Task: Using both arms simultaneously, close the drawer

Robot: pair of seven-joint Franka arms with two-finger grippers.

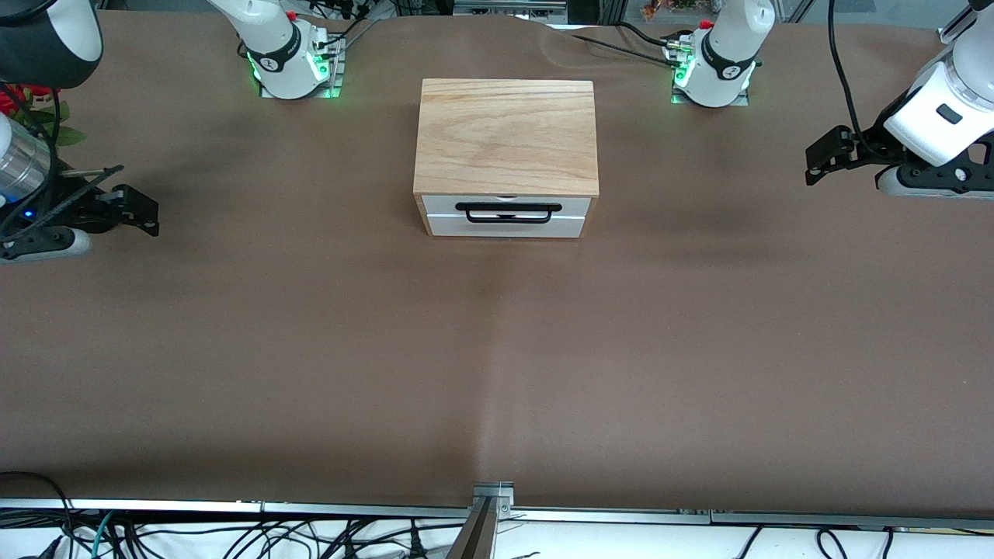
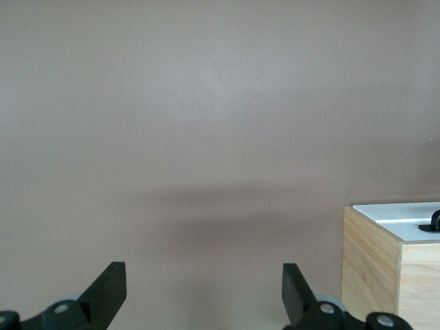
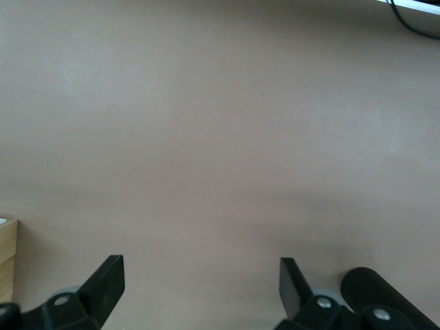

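Note:
The oak-coloured box (image 1: pixel 506 136) stands in the middle of the table, between the two arm bases. Its drawer (image 1: pixel 506 217) shows a white front panel with a thin black wire handle (image 1: pixel 509 213). The panel looks flush with the box's front. My left gripper (image 1: pixel 821 159) is open and empty, high over the table at the left arm's end, well apart from the box. My right gripper (image 1: pixel 141 211) is open and empty, high over the table at the right arm's end. The left wrist view shows open fingers (image 2: pixel 204 275) and the box's corner (image 2: pixel 385 268). The right wrist view shows open fingers (image 3: pixel 201 269) over bare table.
The brown table cover (image 1: pixel 497 365) stretches wide on every side of the box. Black cables (image 1: pixel 613 43) lie near the left arm's base. Red flowers (image 1: pixel 31 105) stand at the table's edge at the right arm's end.

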